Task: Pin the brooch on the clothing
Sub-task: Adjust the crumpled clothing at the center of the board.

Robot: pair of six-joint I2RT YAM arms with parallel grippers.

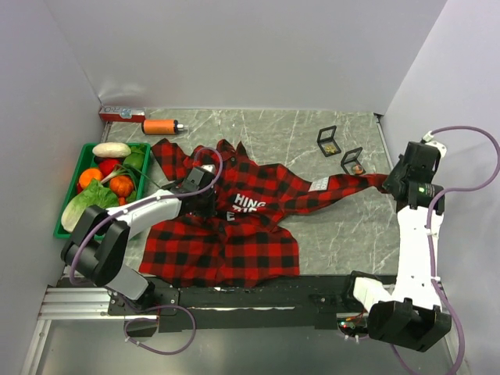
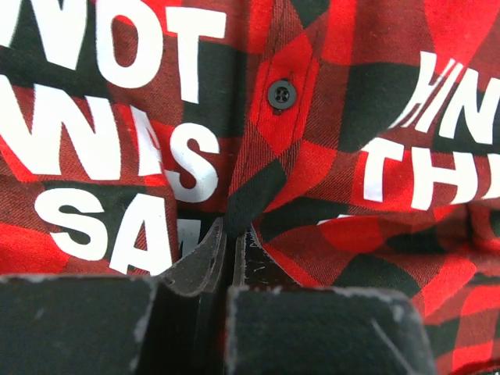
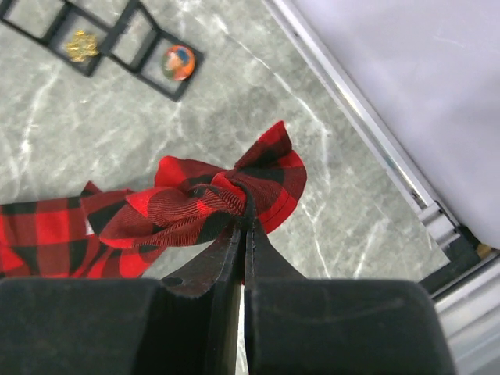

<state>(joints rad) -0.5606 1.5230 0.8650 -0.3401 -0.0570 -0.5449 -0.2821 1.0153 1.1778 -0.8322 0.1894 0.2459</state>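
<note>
Tension across the cloth looks to be the reason for this pose. The shirt (image 1: 234,234) lies face up on the table (image 1: 336,234), and each arm has a pinch of it. The left gripper (image 2: 232,234) is closed on a raised fold of the shirt's front placket. The fold sits just below a black button (image 2: 282,94), between the two blocks of white lettering. I judge that this lifts a ridge of fabric where a pin could pass through. The right gripper (image 3: 244,215) is clamped on the bunched sleeve cuff (image 3: 226,187), drawn out to the right of the shirt's body. The sleeve lies stretched, which should keep the chest from sliding. Neither arm has a brooch. A gold brooch (image 3: 80,47) and a round orange brooch (image 3: 179,62) sit in black cases just beyond that stretched sleeve, not on the shirt. With both grippers occupied, one must let go to fetch a brooch, probably the right, which is nearer the cases.
</note>
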